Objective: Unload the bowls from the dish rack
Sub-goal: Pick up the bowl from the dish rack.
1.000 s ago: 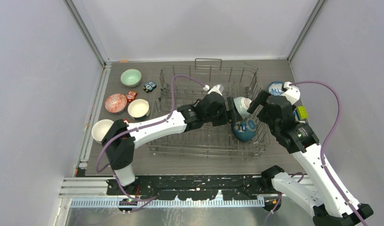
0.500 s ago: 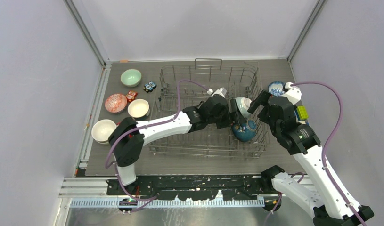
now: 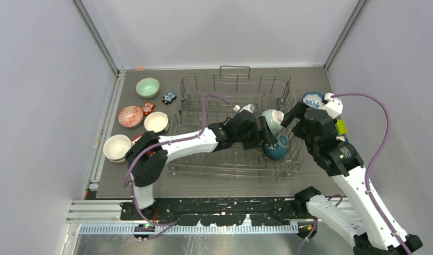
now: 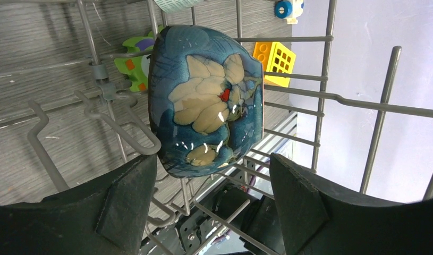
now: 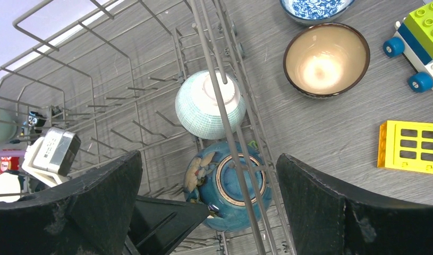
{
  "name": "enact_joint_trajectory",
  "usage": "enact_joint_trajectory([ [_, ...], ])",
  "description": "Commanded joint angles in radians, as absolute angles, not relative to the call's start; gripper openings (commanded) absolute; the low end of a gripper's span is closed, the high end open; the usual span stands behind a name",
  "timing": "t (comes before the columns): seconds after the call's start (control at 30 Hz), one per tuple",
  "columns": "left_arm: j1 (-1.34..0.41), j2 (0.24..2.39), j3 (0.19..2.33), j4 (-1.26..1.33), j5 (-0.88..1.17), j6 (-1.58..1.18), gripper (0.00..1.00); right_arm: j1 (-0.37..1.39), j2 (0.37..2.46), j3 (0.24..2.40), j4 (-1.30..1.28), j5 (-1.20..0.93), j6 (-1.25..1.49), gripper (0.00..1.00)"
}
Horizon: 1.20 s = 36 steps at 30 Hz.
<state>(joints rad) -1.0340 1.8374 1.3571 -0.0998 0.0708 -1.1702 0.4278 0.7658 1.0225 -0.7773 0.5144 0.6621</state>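
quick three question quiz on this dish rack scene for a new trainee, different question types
1. How many bowls are in the rack?
2. True or false: the left gripper is shut on the blue bowl.
3. The green bowl stands: A in the rack; B on the table left of the rack; C on the table right of it.
Key: 1 two, the blue bowl and a pale teal bowl; 2 false, its jaws are open; 3 B.

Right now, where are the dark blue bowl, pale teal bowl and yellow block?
dark blue bowl [image 4: 206, 101]: left wrist view, its painted flower.
pale teal bowl [image 5: 195, 114]: right wrist view, outer wall.
yellow block [image 5: 410, 144]: right wrist view, top face.
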Motion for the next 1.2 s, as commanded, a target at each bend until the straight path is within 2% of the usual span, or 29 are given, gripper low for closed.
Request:
enact_joint_trajectory([
  [0.0,-1.037,1.864,1.351,-0.014,0.091,-1.17,0.79,0.424,0.759,1.044,-0.726,0.533,0.683,1.0],
  [0.33,-1.037,1.881,1.288,0.179,0.111,-1.207,0.77,0.424,0.745,1.024,-0.697,0.516,0.675,1.0],
  [0.8,-1.05,1.872,1.24,0.36,0.126,-1.209,0.6,0.425,0.732,0.991,-0.686,0.512,0.676,1.0],
  [1.17,-1.07,1.861,1.247,0.392,0.145,-1.197,0.51,0.424,0.732,0.987,-0.687,0.515,0.674,1.0],
])
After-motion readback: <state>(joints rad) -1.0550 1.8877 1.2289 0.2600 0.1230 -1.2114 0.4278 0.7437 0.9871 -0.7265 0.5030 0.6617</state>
